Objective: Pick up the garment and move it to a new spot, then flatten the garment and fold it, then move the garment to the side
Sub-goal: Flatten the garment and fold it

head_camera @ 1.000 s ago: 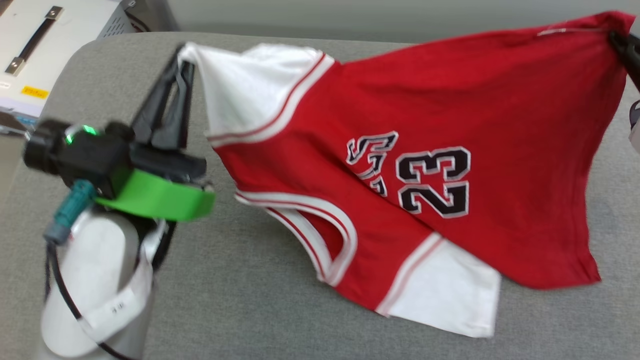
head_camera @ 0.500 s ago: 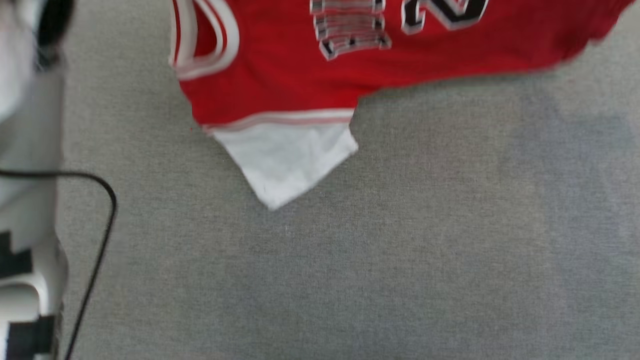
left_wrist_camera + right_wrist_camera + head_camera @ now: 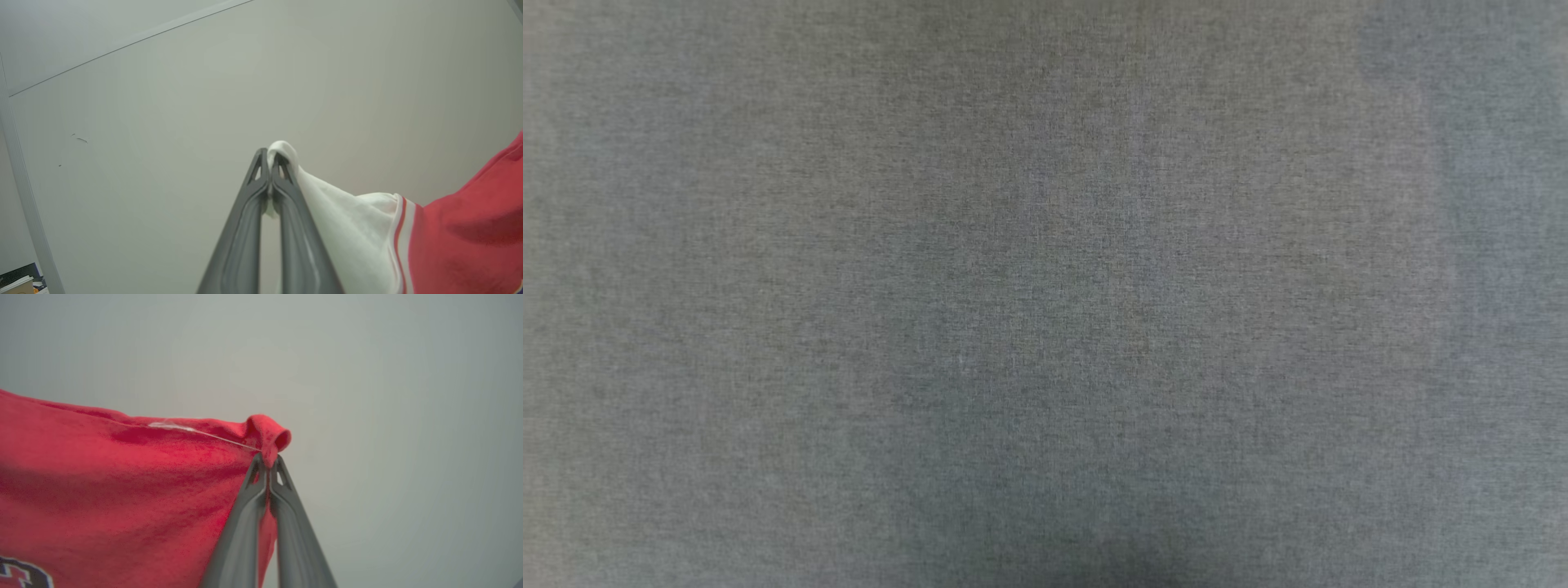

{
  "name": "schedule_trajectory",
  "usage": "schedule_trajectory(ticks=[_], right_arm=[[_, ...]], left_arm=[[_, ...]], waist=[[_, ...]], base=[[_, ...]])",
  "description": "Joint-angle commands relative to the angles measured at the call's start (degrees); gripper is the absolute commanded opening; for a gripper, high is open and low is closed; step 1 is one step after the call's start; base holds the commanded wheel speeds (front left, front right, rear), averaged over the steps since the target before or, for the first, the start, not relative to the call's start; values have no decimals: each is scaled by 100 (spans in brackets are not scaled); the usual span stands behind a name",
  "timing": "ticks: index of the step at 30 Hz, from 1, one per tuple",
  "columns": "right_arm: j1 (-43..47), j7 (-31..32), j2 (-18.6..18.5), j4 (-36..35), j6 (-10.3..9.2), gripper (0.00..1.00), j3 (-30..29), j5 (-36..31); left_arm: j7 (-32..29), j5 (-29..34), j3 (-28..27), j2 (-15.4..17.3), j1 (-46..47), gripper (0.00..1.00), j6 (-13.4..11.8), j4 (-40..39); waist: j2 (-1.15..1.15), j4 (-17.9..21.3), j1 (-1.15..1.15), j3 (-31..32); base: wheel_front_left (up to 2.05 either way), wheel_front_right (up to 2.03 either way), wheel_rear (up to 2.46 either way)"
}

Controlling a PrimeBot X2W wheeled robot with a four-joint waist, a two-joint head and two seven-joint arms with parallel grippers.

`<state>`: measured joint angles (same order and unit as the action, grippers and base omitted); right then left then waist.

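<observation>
Garment (image 3: 122, 477) is off the surface, held up and stretched between both hands. Left hand (image 3: 269, 161) is pinched tight on the tip of the white sleeve (image 3: 347, 228); right hand (image 3: 267, 461) is pinched tight on a bunched red corner. Judged progress: pick-up done, carry to the new spot probably under way; laying down, flattening, folding and moving aside all left. Head view looks at a plain grey surface (image 3: 1045, 294), likely the landing place, but how high the garment hangs over it cannot be told. Most of the garment body runs out of both wrist views, so the lower hem and any contact below are unknown. Black lettering (image 3: 20, 575) is cut off at the corner, unreadable. Pale wall (image 3: 163, 102) sits behind the left hand
</observation>
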<state>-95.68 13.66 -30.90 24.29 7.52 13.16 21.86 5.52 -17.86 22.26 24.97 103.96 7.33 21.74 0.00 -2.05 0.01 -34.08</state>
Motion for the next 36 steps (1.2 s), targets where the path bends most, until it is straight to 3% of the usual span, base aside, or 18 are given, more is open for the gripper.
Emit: schedule_trajectory(ticks=[1, 9, 17, 25, 36], right_arm=[[-190, -101, 38, 164, -3, 0, 80, -55], [-435, -522, 177, 925, -3, 0, 609, 54], [388, -924, 159, 1112, -3, 0, 1219, 524], [1753, -1325, -16, 988, -3, 0, 1659, 1052], [3866, -1719, -343, 493, -3, 0, 2113, 1621]], left_arm=[[67, -95, 66, 51, 191, 0, 14, 164], [538, -469, 331, 187, 328, 0, 15, 1022], [879, -877, 413, 203, -780, 0, 15, 1217], [944, -1025, 311, 183, -2613, 0, -137, 543], [947, -1042, -43, 262, -5763, 0, -725, -1037]], waist=[[0, 37, -1, -211], [0, 45, -1, -479], [0, 6, -1, -383], [0, -144, -1, 140], [0, -215, -1, 1165]], base=[[0, 0, 0], [0, 0, 0], [0, 0, 0], [0, 0, 0], [0, 0, 0]])
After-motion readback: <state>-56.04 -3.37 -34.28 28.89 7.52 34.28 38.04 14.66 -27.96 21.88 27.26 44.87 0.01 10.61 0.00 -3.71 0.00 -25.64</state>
